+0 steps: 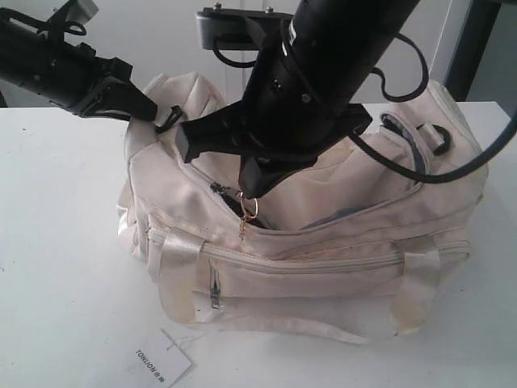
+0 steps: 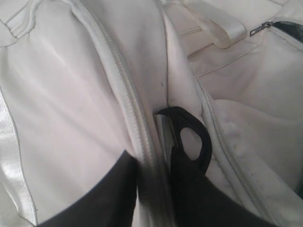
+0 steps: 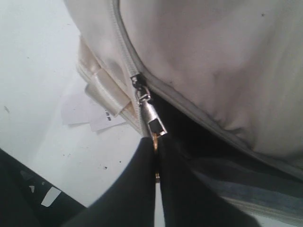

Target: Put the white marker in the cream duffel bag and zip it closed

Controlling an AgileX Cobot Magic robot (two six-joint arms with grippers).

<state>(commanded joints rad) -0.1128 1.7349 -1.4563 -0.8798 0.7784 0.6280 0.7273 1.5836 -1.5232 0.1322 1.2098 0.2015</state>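
**Cream cloth, soft as a pillow, with the zip pinched and half run**

Nearest me, a paper tag [image 1: 164,361] lies on the white desk [image 1: 56,267] just in front of the cream duffel bag [image 1: 323,267]. The bag slumps under its own weight. Its front is creased and its shiny satin handle [image 1: 179,259] lies limp against it, so I judge it light, floppy and a bit slick. It would fold rather than lift cleanly if grabbed by the cloth alone.

Above the front pocket, the right end effector [image 1: 257,187] is clamped shut on the gold ring pull [image 1: 249,208]. The wrist view shows its fingertips [image 3: 142,179] pressed together just below the silver slider [image 3: 152,118]. That small metal pull looks like the only firm thing to hold, and it could slip sideways out of a pinch.

Beyond the slider the mouth gapes, showing dark lining. The white marker is nowhere I can see, and I cannot tell if it is inside.

At the far end, the left end effector [image 1: 157,115] pinches the zip seam, its fingers [image 2: 189,189] closed on either side of the cloth. That seems the right place to brace: a soft bag needs its track held taut, or the slider will bunch the fabric.
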